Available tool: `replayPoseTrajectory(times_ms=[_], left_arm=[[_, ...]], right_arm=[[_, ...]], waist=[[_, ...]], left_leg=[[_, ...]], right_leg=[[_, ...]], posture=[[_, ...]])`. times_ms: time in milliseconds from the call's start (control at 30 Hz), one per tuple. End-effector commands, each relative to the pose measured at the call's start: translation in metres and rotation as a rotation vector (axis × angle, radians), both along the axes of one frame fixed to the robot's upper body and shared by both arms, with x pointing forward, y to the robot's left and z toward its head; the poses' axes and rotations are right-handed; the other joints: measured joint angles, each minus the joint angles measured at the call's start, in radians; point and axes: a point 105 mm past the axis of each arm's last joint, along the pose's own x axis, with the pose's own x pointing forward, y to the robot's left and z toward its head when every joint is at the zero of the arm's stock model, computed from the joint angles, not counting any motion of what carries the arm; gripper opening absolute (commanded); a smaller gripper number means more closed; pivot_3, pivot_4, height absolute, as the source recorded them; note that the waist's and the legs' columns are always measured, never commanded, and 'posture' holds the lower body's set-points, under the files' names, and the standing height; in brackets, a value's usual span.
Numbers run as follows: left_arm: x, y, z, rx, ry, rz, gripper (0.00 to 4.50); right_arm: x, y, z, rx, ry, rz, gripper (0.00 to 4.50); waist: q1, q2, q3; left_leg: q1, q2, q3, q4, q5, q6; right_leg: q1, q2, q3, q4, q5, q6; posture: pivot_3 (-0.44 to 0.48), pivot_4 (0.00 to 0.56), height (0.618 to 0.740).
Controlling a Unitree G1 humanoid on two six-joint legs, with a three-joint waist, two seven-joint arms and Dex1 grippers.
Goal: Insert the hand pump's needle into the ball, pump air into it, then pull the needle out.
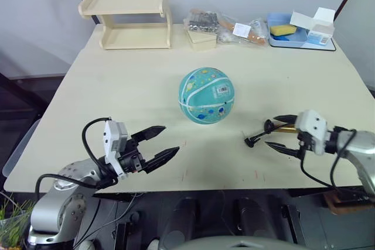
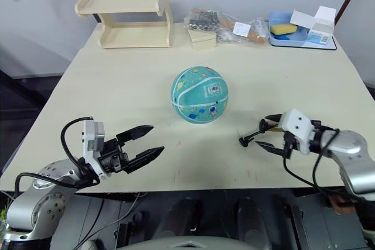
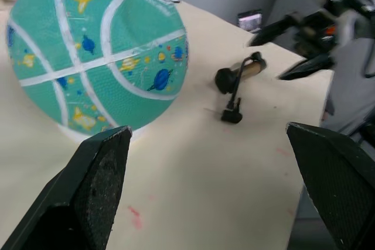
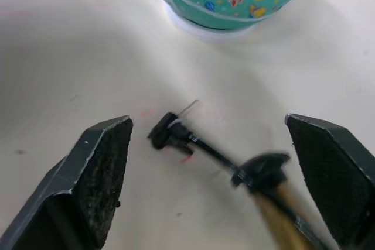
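From the head camera, the ball (image 1: 206,95) sits round at the middle of the table (image 1: 117,86), sticker up; the left gripper (image 1: 159,147) hovers near the front edge, jaws spread, empty. The right gripper (image 1: 280,133), jaws apart, straddles the hand pump (image 1: 275,128) lying on the table. The left wrist view shows the ball close, pump beyond. The right wrist view shows the needle (image 4: 188,108) pointing toward the ball, apart from it.
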Motion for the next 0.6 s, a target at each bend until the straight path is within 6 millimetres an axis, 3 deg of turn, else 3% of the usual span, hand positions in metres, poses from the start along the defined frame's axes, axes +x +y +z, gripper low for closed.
replayPoseTrajectory(times_ms=[33,167,300,467,600], left_arm=[[0.000,0.011,-0.006,0.022,0.008,0.081,4.50],[-0.009,0.029,-0.032,0.056,0.098,0.154,4.50],[-0.009,0.036,-0.043,0.064,0.117,0.210,4.50],[-0.012,0.040,-0.054,0.055,0.138,0.249,4.50],[-0.012,0.041,-0.058,0.040,0.154,0.258,4.50]], right_arm=[[-0.015,-0.026,0.015,0.036,-0.051,-0.103,4.47],[-0.040,-0.064,0.002,0.076,-0.023,-0.292,4.47],[-0.047,-0.086,-0.004,0.109,-0.028,-0.405,4.47],[-0.048,-0.099,-0.011,0.132,-0.027,-0.478,4.47],[-0.042,-0.099,-0.013,0.135,-0.032,-0.482,4.47]], waist=[[0.008,0.000,0.000],[0.012,0.000,0.000],[0.011,-0.001,0.000],[0.011,-0.001,0.000],[0.012,-0.001,0.000]], left_leg=[[0.000,0.000,0.000,0.000,0.000,0.000],[0.001,0.001,0.001,0.000,0.000,0.000],[0.001,0.003,0.004,0.000,0.000,0.000],[0.003,0.005,0.006,0.001,0.000,0.000],[0.003,0.005,0.007,0.001,0.000,0.000]], right_leg=[[0.000,0.000,0.000,0.000,0.000,0.000],[0.000,0.001,0.001,0.000,0.000,0.000],[0.000,0.002,0.003,0.000,0.000,0.000],[0.000,0.003,0.004,0.000,0.000,0.000],[0.000,0.003,0.004,0.000,0.000,-0.001]], posture=[[0.000,0.150,0.740],[0.000,0.150,0.740],[0.000,0.150,0.740],[0.000,0.150,0.740],[0.000,0.150,0.740]])
